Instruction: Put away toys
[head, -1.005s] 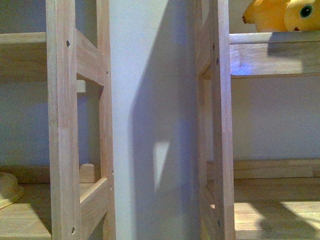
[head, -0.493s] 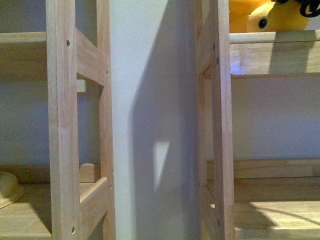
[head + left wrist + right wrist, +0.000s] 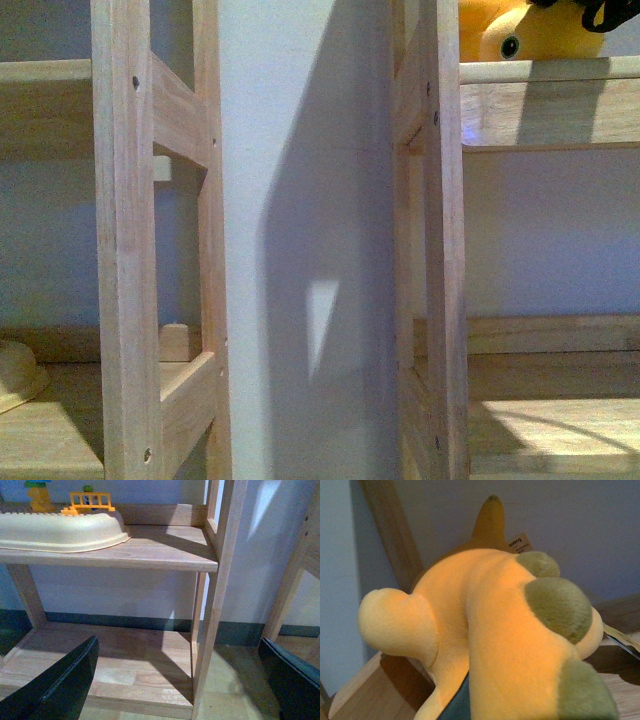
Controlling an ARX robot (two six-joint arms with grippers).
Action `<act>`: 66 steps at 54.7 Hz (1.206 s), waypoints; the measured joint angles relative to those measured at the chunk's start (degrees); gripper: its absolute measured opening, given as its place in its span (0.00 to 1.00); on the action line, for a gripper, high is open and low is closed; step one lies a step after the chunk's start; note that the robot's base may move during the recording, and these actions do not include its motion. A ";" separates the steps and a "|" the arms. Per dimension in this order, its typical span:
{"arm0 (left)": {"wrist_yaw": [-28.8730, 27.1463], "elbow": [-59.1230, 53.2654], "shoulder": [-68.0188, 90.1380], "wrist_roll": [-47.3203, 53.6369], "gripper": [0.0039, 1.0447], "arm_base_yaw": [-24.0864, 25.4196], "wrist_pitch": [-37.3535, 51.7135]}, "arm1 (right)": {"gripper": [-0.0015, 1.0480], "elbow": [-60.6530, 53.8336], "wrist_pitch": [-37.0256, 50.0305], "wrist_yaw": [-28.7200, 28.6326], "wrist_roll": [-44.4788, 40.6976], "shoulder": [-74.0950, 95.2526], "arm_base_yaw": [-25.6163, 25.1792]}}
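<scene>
Two wooden racks (image 3: 125, 240) are seen with a white wall between them, and the plush (image 3: 520, 30) is now parked on the right rack's top shelf (image 3: 550, 72), near the post in about the same spot as it was a second ago, with the face turned the same way. So the toy is judged pretty much delivered, with only the letting go left. A dark bit of the right gripper (image 3: 608, 12) is caught at the frame's top edge; jaw state can't be told, since the wrist view is filled by plush. The left gripper (image 3: 175, 680) is held wide open, empty, by the lower shelves, below a tan tray (image 3: 60, 530).
</scene>
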 joint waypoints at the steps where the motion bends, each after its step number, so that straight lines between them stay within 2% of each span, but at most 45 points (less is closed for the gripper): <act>1: 0.00 0.00 0.00 0.00 0.94 0.00 0.00 | 0.21 0.00 -0.04 0.02 0.00 0.00 0.00; 13: 0.00 0.00 0.00 0.00 0.94 0.00 0.00 | 0.51 -0.70 0.15 0.46 -0.50 -0.04 -0.31; 25: 0.00 0.00 0.00 0.00 0.94 0.00 0.00 | 0.94 -1.31 0.83 1.22 -0.61 -0.20 -1.03; 44: 0.00 0.00 0.00 0.00 0.94 0.00 0.00 | 0.94 -4.15 5.97 2.29 -2.27 -2.29 -1.33; 57: 0.00 0.00 0.00 0.00 0.94 0.00 0.00 | 0.94 -10.54 23.91 4.24 -12.70 -6.86 -1.36; 66: 0.00 0.00 0.00 0.00 0.94 0.00 0.00 | 0.94 -13.94 29.31 3.96 -15.65 -10.67 -2.12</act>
